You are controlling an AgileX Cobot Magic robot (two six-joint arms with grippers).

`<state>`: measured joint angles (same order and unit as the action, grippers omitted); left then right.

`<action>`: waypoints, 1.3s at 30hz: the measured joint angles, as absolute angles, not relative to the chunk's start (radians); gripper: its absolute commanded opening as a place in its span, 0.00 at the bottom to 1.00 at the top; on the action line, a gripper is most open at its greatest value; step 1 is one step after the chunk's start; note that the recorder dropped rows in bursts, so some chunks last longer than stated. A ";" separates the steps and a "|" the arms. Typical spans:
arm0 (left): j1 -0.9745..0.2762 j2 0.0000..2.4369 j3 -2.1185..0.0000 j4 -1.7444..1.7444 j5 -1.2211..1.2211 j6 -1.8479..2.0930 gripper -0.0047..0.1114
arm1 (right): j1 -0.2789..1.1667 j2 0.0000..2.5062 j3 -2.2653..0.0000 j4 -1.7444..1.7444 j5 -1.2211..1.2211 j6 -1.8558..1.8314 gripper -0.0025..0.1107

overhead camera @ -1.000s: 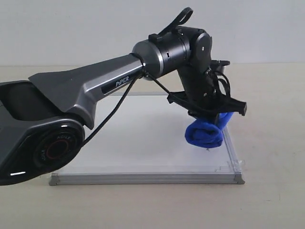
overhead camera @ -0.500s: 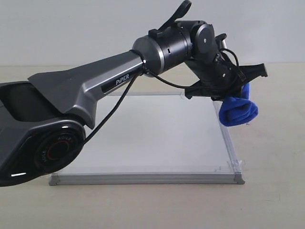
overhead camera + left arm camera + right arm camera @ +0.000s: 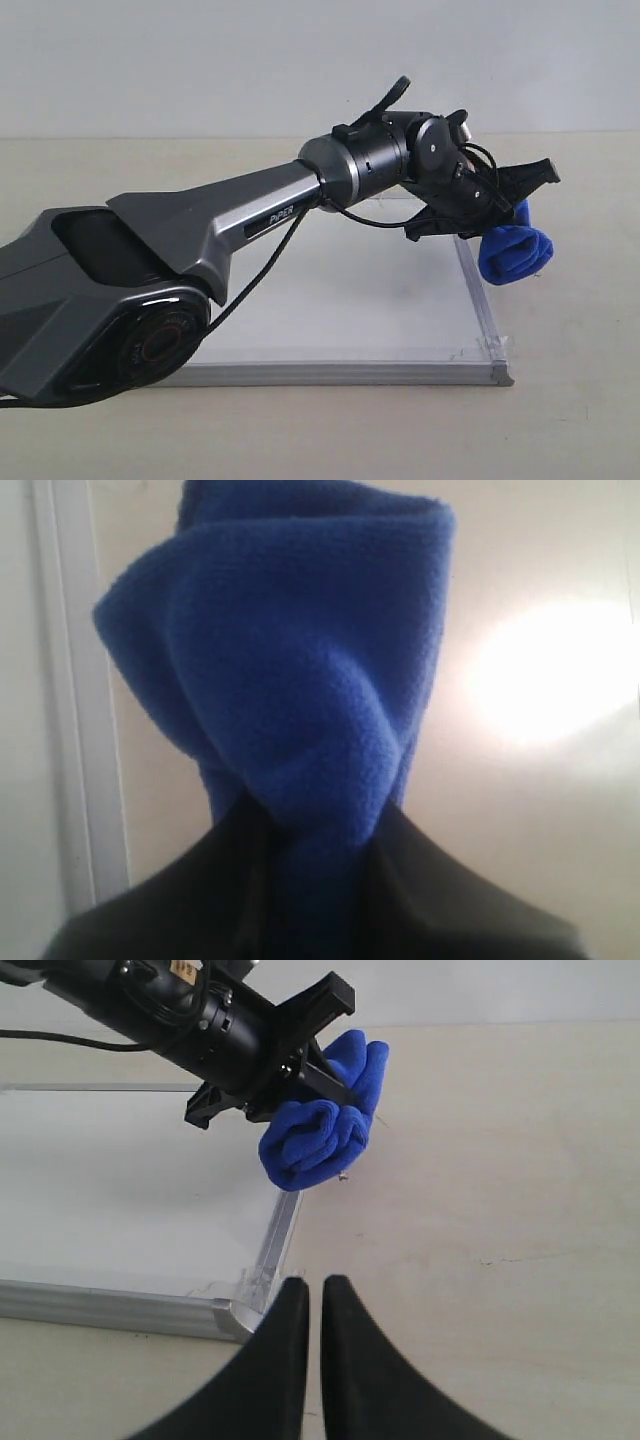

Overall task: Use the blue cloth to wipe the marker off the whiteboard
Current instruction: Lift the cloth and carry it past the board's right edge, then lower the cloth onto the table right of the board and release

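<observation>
The whiteboard (image 3: 350, 300) lies flat on the table, its left part hidden behind my left arm. No marker line shows on the white surface that I can see. My left gripper (image 3: 503, 228) is shut on the blue cloth (image 3: 514, 254), holding the roll in the air just beyond the board's right frame. In the left wrist view the blue cloth (image 3: 290, 660) bulges out of the left gripper (image 3: 320, 880). From the right wrist, the blue cloth (image 3: 320, 1130) hangs over the table beside the whiteboard (image 3: 120, 1190). My right gripper (image 3: 315, 1295) is shut and empty near the board's corner.
The board's silver frame (image 3: 350, 373) has a taped grey corner cap (image 3: 497, 366) at the near right. Beige table (image 3: 570, 330) stretches to the right of the board. My left arm's body (image 3: 200, 230) spans the left half of the scene.
The left gripper lifted the cloth off the board's right part and swung it out past the right frame. Since then it has lowered slightly, and the arm has stretched further right.
</observation>
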<state>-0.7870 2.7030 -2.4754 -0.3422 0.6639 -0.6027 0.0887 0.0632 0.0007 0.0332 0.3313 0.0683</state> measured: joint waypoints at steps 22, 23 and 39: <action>-0.817 2.741 -2.475 -0.274 0.594 -0.687 0.08 | 0.089 0.063 0.001 0.033 0.331 0.068 0.03; -0.821 2.741 -2.475 -0.254 0.592 -0.702 0.08 | 0.089 0.063 0.001 0.033 0.331 0.068 0.03; -0.832 2.741 -2.475 -0.124 0.649 -0.775 0.08 | 0.089 0.063 0.001 0.033 0.331 0.068 0.03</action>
